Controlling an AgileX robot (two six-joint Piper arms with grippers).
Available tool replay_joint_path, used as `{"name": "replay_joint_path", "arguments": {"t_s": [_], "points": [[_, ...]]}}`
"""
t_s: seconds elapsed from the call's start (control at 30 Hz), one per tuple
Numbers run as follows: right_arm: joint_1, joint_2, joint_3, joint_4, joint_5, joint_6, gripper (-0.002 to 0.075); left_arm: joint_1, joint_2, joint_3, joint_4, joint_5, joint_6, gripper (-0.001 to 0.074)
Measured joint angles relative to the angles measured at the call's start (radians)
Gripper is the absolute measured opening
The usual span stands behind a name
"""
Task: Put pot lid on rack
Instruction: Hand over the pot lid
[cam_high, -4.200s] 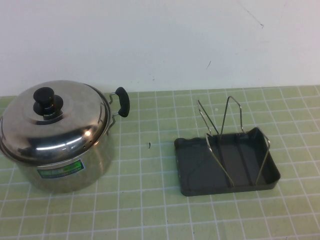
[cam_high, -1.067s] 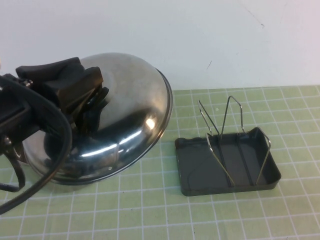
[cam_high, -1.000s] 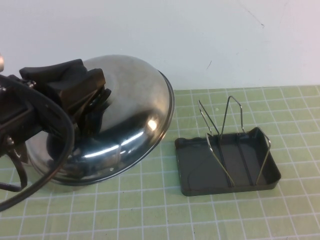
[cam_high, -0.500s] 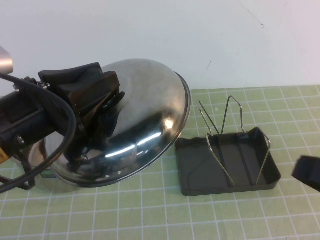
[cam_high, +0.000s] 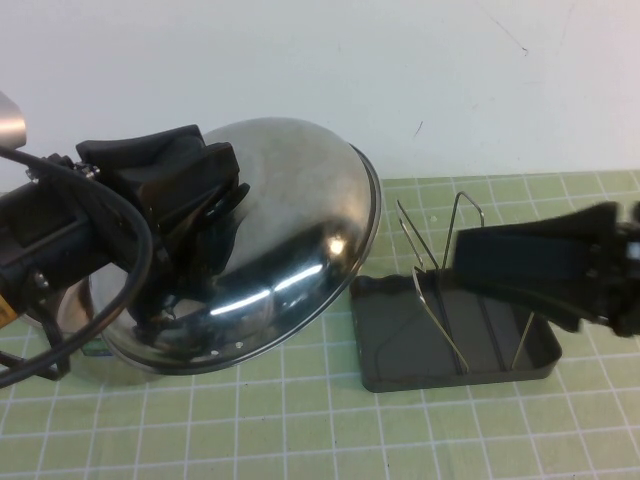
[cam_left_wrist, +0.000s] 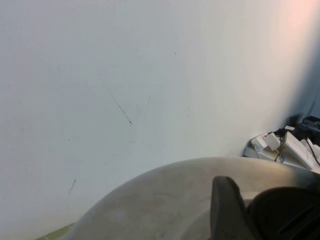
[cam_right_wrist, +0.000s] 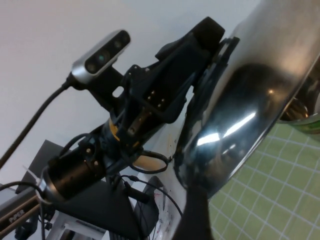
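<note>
Holding the pot lid (cam_high: 285, 235) by its black knob (cam_high: 222, 195), the left gripper (cam_high: 205, 190) is half open around that knob and carries the lid tilted in the air at the left of the worktop (cam_high: 300, 440), its rim just beside the far-left corner of the rack (cam_high: 465, 320). The right gripper (cam_high: 470, 262) hangs over the rack from the right, partly covering the wire loops (cam_high: 435, 300); whether its fingers are spread or pressed together cannot be told.

Risks noted:
- Collision. The lid and the right gripper occupy the same approach to the rack; a further move by either arm could bring the rim against the right gripper.
- Slip. The grip is on a small knob and the lid is wide and heavy-looking; a tilt or jolt could rotate it in the gripper.
- Missed slot. The loops are thin and partly hidden; a rim landing on a wire top rather than between wires could tip the light tray (cam_high: 400, 370).
- The pot (cam_right_wrist: 300, 112) sits below the lid; a drop would strike it.
</note>
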Motion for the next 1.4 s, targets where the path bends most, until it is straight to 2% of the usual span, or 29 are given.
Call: {"name": "replay_joint_path", "arguments": {"t_s": [0.27, 0.53, 0.67, 0.83, 1.03, 1.13, 1.27, 1.4], "points": [[0.138, 0.206, -0.175, 0.000, -0.035, -0.006, 0.0554, 0.000, 0.000, 0.000, 0.000, -0.002, 0.000, 0.0312], [0.219, 0.358, -0.373, 0.000, -0.048, -0.043, 0.0538, 0.000, 0.000, 0.000, -0.002, -0.002, 0.001, 0.0312], [0.248, 0.409, -0.431, 0.002, -0.077, -0.083, 0.0424, 0.000, 0.000, 0.000, -0.015, 0.002, 0.001, 0.0312], [0.274, 0.414, -0.443, 0.010, -0.091, -0.104, 0.0163, 0.002, 0.000, 0.000, -0.015, 0.032, 0.000, 0.0312], [0.281, 0.419, -0.443, 0.014, -0.098, -0.151, 0.0150, 0.002, 0.000, 0.000, -0.004, 0.062, -0.028, 0.0316], [0.285, 0.419, -0.445, 0.007, -0.114, -0.197, 0.0095, 0.002, 0.002, 0.000, 0.020, 0.100, -0.047, 0.0388], [0.285, 0.421, -0.443, -0.003, -0.162, -0.254, 0.0099, 0.000, 0.002, 0.000, 0.027, 0.111, -0.056, 0.0531], [0.285, 0.421, -0.443, -0.003, -0.178, -0.284, 0.0099, 0.000, -0.012, 0.000, 0.027, 0.109, -0.050, 0.0564]]}}
